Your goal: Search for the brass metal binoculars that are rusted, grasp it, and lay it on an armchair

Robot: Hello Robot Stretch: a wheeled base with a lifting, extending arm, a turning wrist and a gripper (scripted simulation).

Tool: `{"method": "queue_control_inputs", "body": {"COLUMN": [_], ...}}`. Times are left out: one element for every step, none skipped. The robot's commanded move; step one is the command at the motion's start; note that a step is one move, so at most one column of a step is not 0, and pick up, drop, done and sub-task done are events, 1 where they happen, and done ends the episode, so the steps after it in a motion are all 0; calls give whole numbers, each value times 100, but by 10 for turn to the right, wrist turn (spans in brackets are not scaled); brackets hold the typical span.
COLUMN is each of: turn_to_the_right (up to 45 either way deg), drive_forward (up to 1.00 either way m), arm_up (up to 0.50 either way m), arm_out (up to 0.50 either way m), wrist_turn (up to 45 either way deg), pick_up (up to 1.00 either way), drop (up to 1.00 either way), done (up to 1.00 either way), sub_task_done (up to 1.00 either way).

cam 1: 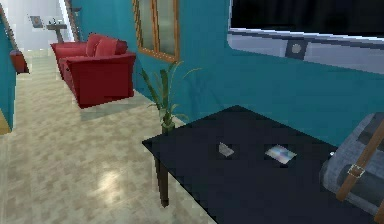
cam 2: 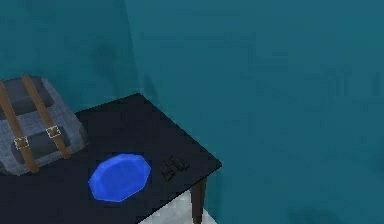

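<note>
Blue plate [cam 2: 120,176] sits closest, on the dark table [cam 2: 140,115]. A small dark object [cam 2: 175,166] is just beside it, near the table's corner edge. That's my best candidate for the binoculars, but it's too small to call brass or rust. Backpack [cam 2: 35,128] is on the plate's other side, well apart from the candidate. Gripper state: can't tell, so I'm placing things by the arm's reach side, and the candidate lies out that way. Forward view has a grey lump [cam 1: 227,150] and a flat item [cam 1: 281,154] on the same table; neither reads as binoculars. Red armchair [cam 1: 100,70] is well down the room, past the potted plant [cam 1: 165,100]. Step in hand, my read: confirm the candidate, then square the base so the arm extends straight at it. Come down from above, stay clear of the plate, and don't nudge it off the edge.
</note>
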Motion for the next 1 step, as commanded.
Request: {"method": "queue_control_inputs", "body": {"turn_to_the_right": [0], "drive_forward": [0], "arm_up": [24], "arm_out": [0], "wrist_turn": [0], "pick_up": [0], "drop": [0], "done": [0], "sub_task_done": [0]}}
